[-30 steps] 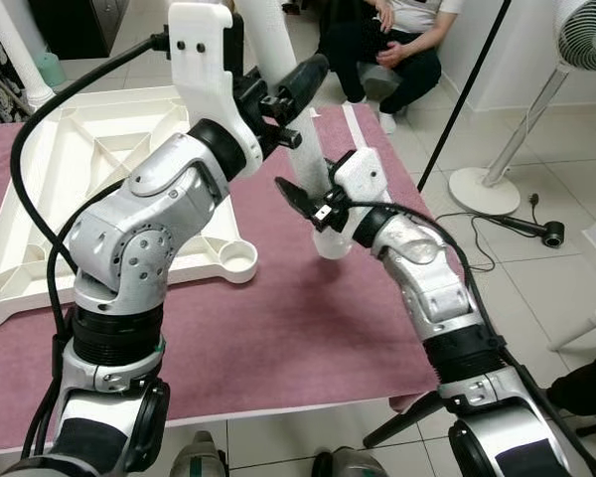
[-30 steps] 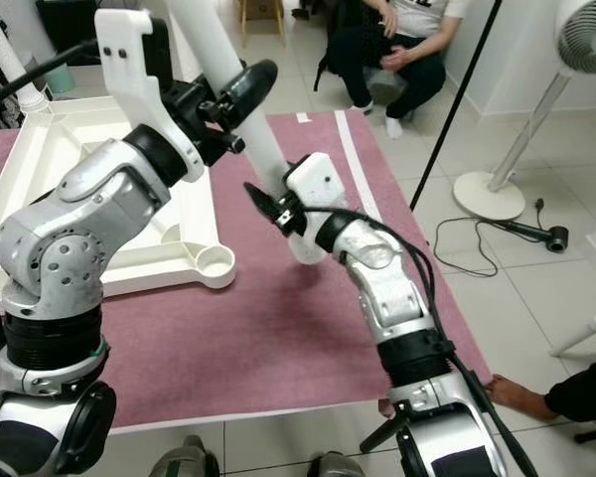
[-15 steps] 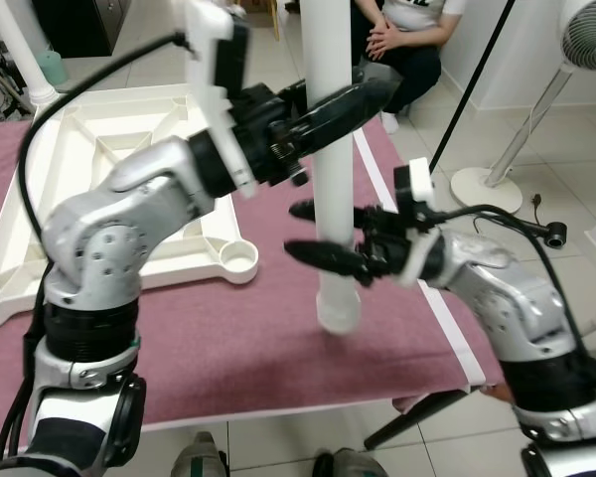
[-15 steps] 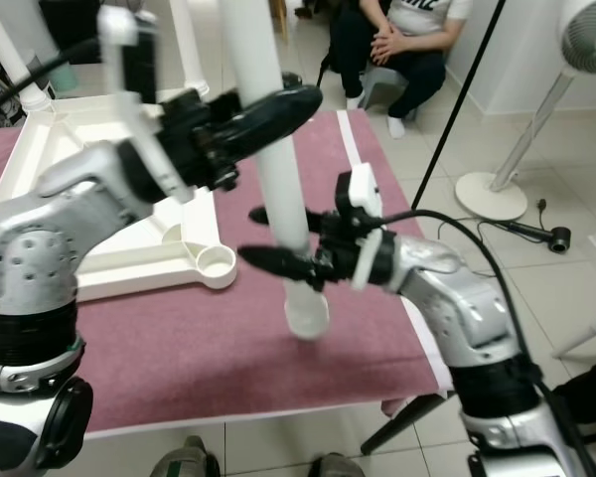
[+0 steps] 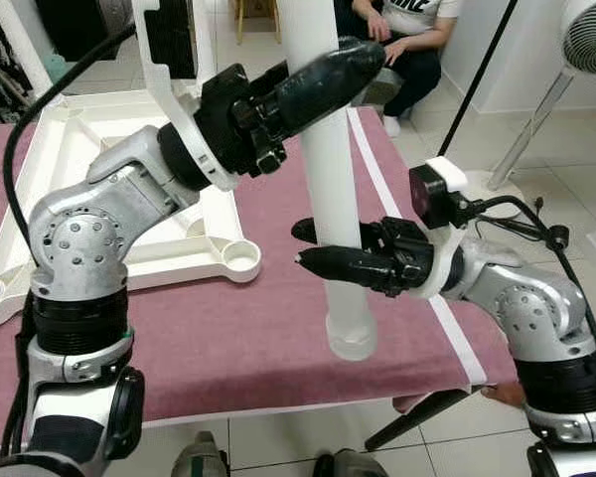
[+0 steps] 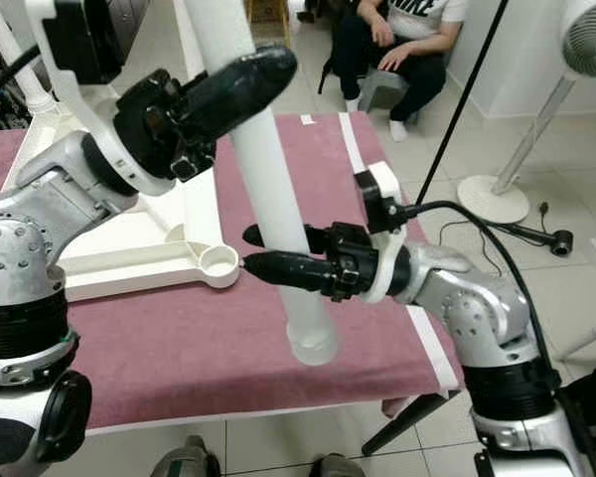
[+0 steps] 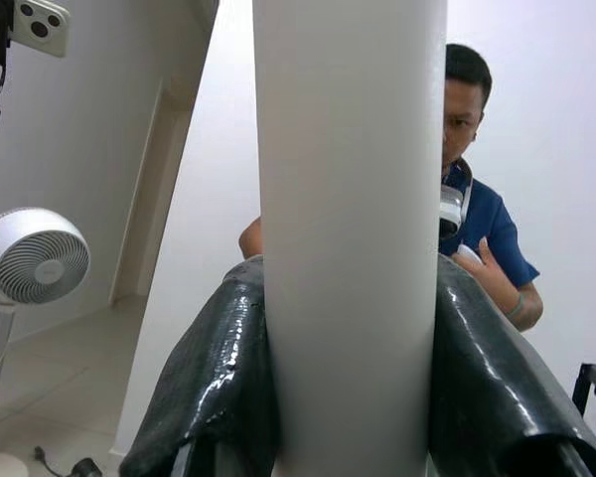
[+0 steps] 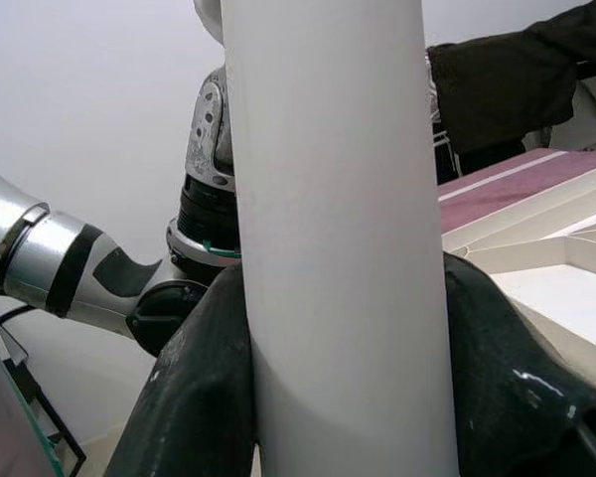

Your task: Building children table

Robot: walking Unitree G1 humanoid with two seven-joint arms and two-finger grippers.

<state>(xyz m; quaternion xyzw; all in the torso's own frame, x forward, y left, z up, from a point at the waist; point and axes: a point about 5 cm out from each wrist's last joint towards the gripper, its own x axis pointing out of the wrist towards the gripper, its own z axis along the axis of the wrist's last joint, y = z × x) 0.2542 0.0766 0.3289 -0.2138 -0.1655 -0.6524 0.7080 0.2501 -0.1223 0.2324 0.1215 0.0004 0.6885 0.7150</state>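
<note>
White leg [image 7: 350, 238] between left claw [image 7: 350, 397] fingers [image 7: 217, 388]

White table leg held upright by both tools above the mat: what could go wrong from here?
1. The white table leg is smooth; the left tool and right tool pinch it at two heights, so uneven motion could twist it or let it slip.
2. Its lower end hangs near the red mat's edge; a drop could send it to the floor.
3. The tabletop's corner socket lies off to the side, so it may be missed.

Head views look down; wrist views close on leg [image 7: 348, 238].
</note>
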